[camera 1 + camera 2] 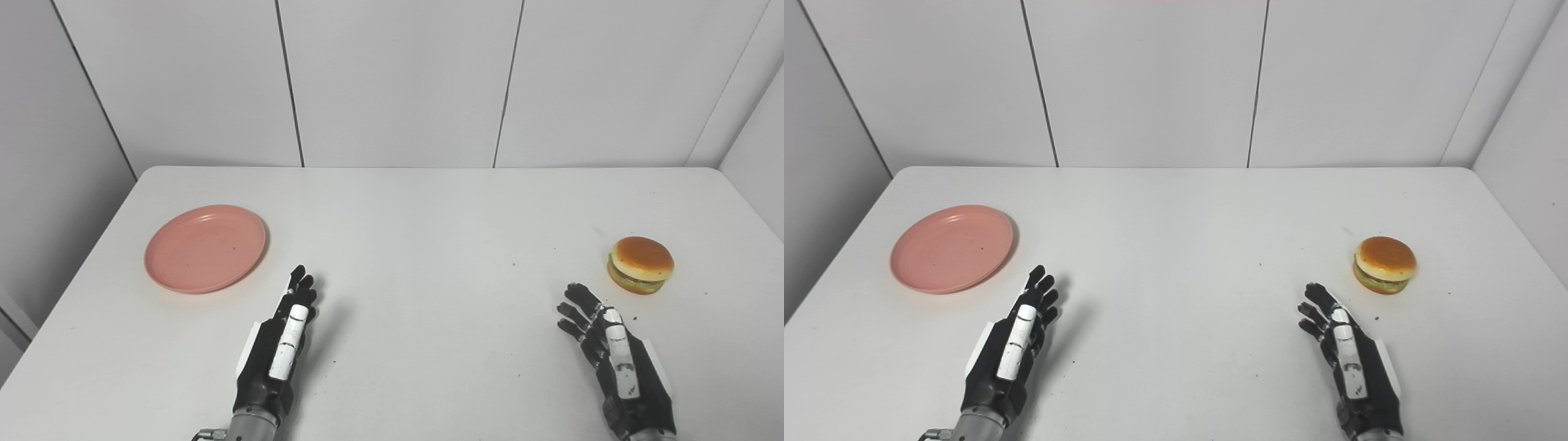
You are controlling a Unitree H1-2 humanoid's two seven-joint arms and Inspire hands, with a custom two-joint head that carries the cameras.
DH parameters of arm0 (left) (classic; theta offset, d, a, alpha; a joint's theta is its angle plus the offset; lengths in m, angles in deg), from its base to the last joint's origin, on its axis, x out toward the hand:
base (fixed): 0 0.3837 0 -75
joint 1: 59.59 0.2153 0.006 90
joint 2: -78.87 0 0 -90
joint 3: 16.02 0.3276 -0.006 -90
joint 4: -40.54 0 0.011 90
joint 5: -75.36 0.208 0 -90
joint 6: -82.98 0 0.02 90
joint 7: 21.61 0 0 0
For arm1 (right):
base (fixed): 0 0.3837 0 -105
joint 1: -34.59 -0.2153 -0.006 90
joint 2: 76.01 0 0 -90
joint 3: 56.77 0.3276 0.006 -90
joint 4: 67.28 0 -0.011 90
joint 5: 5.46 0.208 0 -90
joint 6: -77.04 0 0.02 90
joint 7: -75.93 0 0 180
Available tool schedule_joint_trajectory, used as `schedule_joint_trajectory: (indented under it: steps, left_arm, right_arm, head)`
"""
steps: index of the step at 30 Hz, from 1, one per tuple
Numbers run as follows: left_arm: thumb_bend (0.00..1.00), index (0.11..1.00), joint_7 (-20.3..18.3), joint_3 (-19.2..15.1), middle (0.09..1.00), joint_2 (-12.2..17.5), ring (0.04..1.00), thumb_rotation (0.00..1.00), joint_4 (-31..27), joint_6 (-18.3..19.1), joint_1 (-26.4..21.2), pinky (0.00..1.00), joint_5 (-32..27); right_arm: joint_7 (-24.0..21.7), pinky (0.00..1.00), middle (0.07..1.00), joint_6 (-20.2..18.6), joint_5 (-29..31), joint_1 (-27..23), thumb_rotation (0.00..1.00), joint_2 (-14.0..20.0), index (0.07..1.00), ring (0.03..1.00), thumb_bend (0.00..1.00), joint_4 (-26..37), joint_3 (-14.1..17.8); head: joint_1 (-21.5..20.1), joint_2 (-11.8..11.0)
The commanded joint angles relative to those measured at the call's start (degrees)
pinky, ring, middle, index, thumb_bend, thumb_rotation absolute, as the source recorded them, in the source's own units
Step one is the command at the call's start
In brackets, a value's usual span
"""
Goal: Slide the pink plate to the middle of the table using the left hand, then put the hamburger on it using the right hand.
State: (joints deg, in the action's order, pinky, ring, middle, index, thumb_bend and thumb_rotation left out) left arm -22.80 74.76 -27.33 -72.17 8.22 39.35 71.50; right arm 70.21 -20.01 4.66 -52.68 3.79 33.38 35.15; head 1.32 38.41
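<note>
An empty pink plate (206, 248) lies flat on the left side of the white table (429, 245). A hamburger (640, 264) with a tan bun sits upright on the right side. My left hand (278, 346) rests near the front edge, right of and nearer than the plate, fingers straight and holding nothing. Near the front right, my right hand (612, 352) is open too, its fingertips a short way left of and below the hamburger, not touching it.
Grey wall panels (392, 79) close off the table at the back and on both sides. The table's left edge runs close to the plate. A broad stretch of bare tabletop lies between the two hands.
</note>
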Motion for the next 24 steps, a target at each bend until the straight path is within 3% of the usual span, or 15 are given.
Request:
schedule_joint_trajectory:
  steps: [1, 10, 17, 24]
  left_arm:
    - [0.74, 1.0, 0.81, -2.09, 0.968, 0.36, 0.985, 0.89, -2.87, -0.16, 7.36, 1.0, -1.41]
    - [0.73, 0.993, 0.95, -6.42, 0.966, 1.09, 0.993, 0.91, -3.0, 0.33, 6.41, 1.0, -3.73]
    - [0.71, 0.974, 1.28, -7.67, 0.957, 1.2, 0.98, 0.91, -4.21, 1.67, 7.96, 1.0, -3.94]
    - [0.63, 0.999, 1.26, -8.74, 0.986, 0.25, 0.995, 0.94, -5.25, 2.28, 8.95, 1.0, -5.25]
  right_arm:
    - [-0.29, 0.85, 0.886, -1.47, -0.29, -0.18, 0.95, 0.1, 0.833, 0.855, 0.85, -0.07, -0.53]
    - [-0.29, 0.86, 0.903, 1.19, 0.7, -0.37, 0.95, -0.35, 0.845, 0.859, 0.84, -1.15, 0.21]
    - [-0.29, 0.86, 0.893, 3.99, 1.32, -0.53, 0.92, -0.89, 0.826, 0.861, 0.85, -2.15, 0.51]
    - [-0.21, 0.86, 0.893, 3.81, 1.25, -0.4, 0.93, -0.79, 0.833, 0.861, 0.85, -2.03, 0.3]
  head:
    - [0.08, -0.1]
    - [-0.14, -0.37]
    - [-0.41, -0.55]
    - [-0.49, -0.44]
